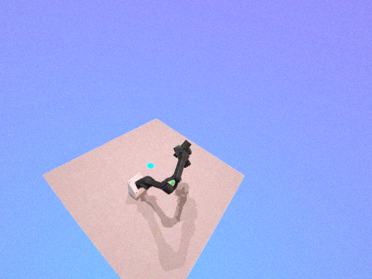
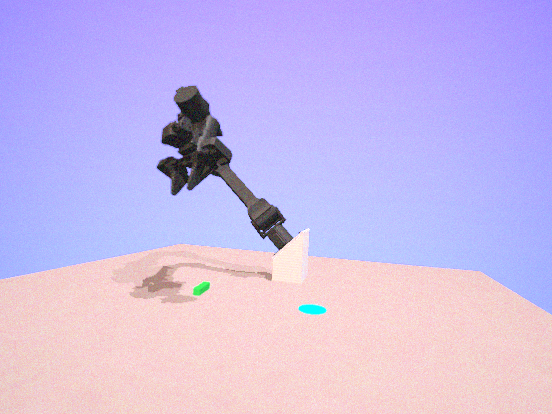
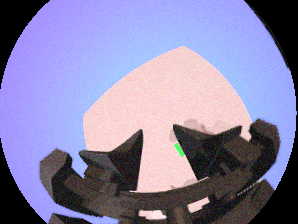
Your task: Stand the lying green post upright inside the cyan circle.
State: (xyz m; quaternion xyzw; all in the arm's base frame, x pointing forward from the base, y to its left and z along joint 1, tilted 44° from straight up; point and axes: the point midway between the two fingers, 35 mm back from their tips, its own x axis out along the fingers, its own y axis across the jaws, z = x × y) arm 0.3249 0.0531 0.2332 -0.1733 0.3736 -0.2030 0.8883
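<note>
Exterior view, left to right. Hand (image 1: 183, 163) (image 2: 181, 191) (image 3: 157, 129) hangs high over the bench (image 1: 101, 175) (image 2: 250, 360) (image 3: 160, 90), fingertips pointing mostly down. Fingers part-open, nothing between them, so released. Only one arm, so no choice of side.

Green post (image 1: 172, 182) (image 2: 201, 288) (image 3: 179, 150) lies flat on the bench, well below the hand and a little right of it here. Wrist view: post shows beyond the gap, close by the right-hand finger, so hand looks not quite centred on it. Long axis is level; in the wrist view it slants from upper left to lower right, off the line of the fingers. Exterior has it running from near left to far right. Which end is top, can't tell.

Cyan circle (image 1: 150, 166) (image 2: 312, 309) is farther right, well apart from post and hand, out of wrist view. Post not picked up yet. Next move probably: come down, line fingers up across the long axis, grasp; a skewed grip could make standing it up hard.
</note>
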